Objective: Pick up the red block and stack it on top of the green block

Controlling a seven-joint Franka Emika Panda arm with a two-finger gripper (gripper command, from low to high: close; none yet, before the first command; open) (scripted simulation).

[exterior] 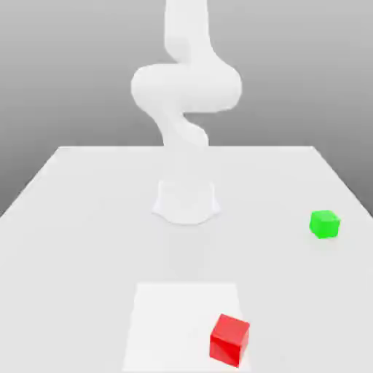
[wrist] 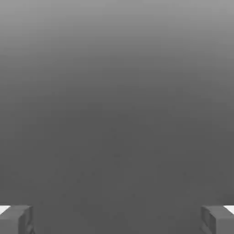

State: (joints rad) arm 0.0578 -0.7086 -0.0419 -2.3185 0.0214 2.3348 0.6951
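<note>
Red block (exterior: pixel 229 339) upright, corner-on, cubic

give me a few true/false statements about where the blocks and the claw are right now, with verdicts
1. The red block sits on top of the green block. False: both rest apart on the table, nothing stacked.
2. In the exterior view, the green block lies further toward the view's right than the red block. True.
3. The claw is shut on the red block. False: in the hand view its fingers stand wide apart with nothing between them.
4. The red block is nearer the exterior camera than the green block. True.
5. The green block touches the arm's base. False: bare table separates them.
</note>
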